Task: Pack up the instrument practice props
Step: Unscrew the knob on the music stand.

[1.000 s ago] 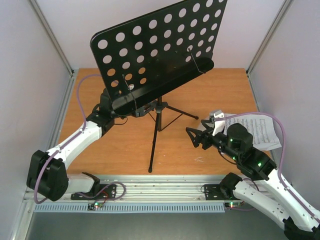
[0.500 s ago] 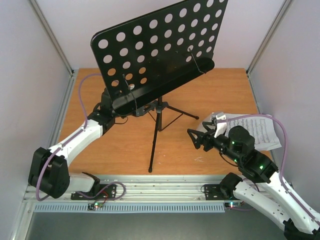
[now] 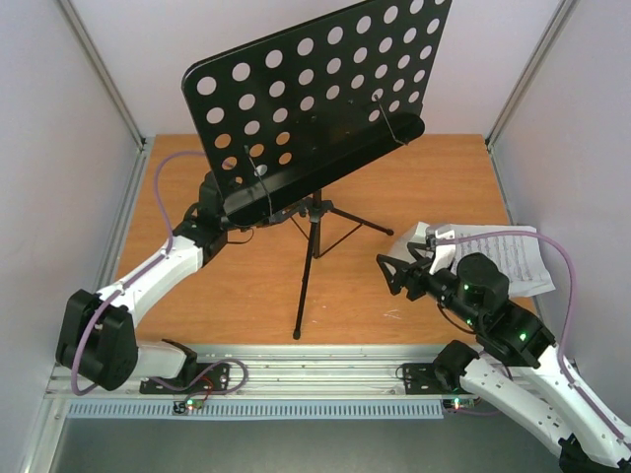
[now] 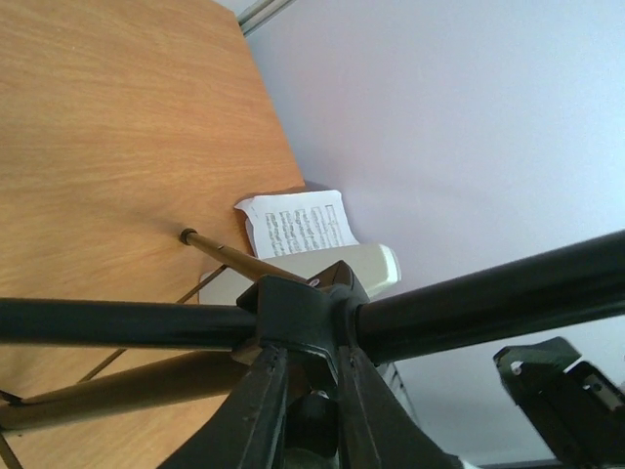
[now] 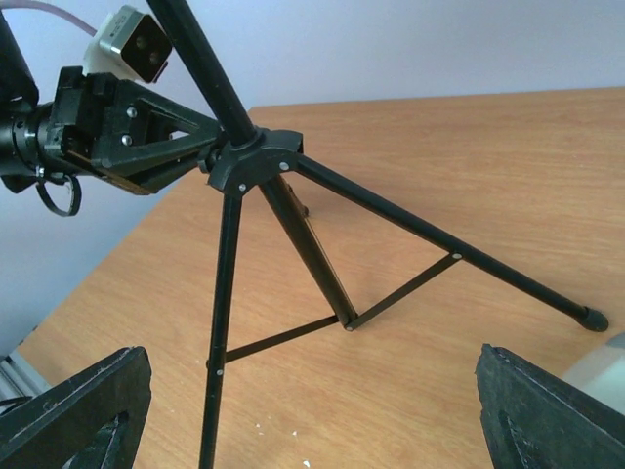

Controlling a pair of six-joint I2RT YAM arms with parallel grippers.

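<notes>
Grips the tall black tripod music stand with round-holed desk (image 3: 315,94) at its leg hub, left gripper (image 5: 217,154) clamped around it. Holds the right gripper (image 3: 392,274) well above the table, fingers spread wide, facing the stand's legs, touching nothing. Shows the stand upright on the orange-brown wooden table (image 3: 424,177), the small white pyramid-shaped metronome (image 4: 342,266) just beside the white printed sheet of music (image 4: 298,223) at the right side.

A tall black tripod music stand (image 3: 315,99) with a round-holed metal desk stands upright on the orange-brown wooden table (image 3: 237,286). The left gripper (image 3: 281,214) reaches beneath the desk, partly hidden. The right gripper (image 3: 387,276), fingers spread, points at the stand, apart from it, beside a white printed sheet of music (image 3: 513,261).
</notes>
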